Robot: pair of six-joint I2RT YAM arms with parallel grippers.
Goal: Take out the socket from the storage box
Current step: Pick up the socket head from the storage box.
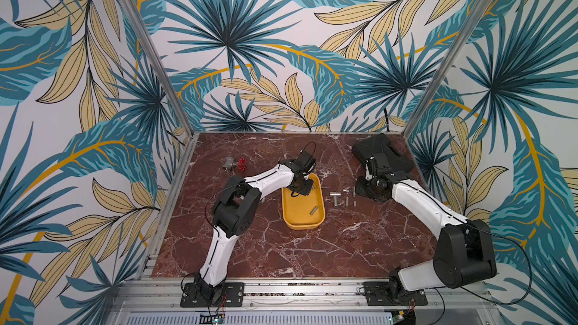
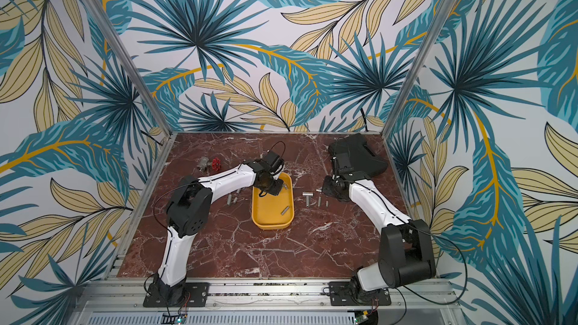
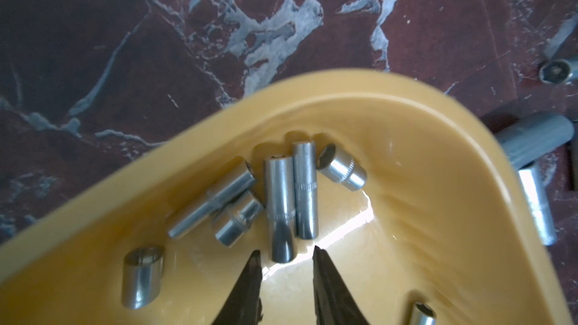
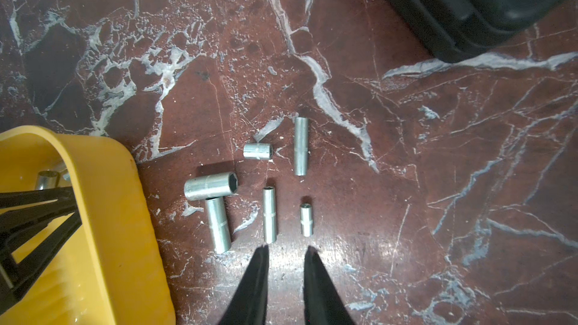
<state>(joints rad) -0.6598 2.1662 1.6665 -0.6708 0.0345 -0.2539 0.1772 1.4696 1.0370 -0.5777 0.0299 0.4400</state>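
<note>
The left hand (image 3: 285,253) is hanging low inside the storage box (image 3: 391,85), its jaws standing apart and straddling the tapered end of a long socket (image 3: 279,207), seemingly not yet touching it, though the blur is making that hard to tell. That socket is lying flat on the box floor, touching a slimmer socket (image 3: 305,192) in a cluster near a rounded corner; being polished steel it is probably dense, rigid and slippery, so gripping across the straight barrel rather than the taper looks safer. The right hand (image 4: 287,250) is sitting slightly parted and empty over the counter (image 4: 406,151), beside loose sockets (image 4: 269,218).
</note>
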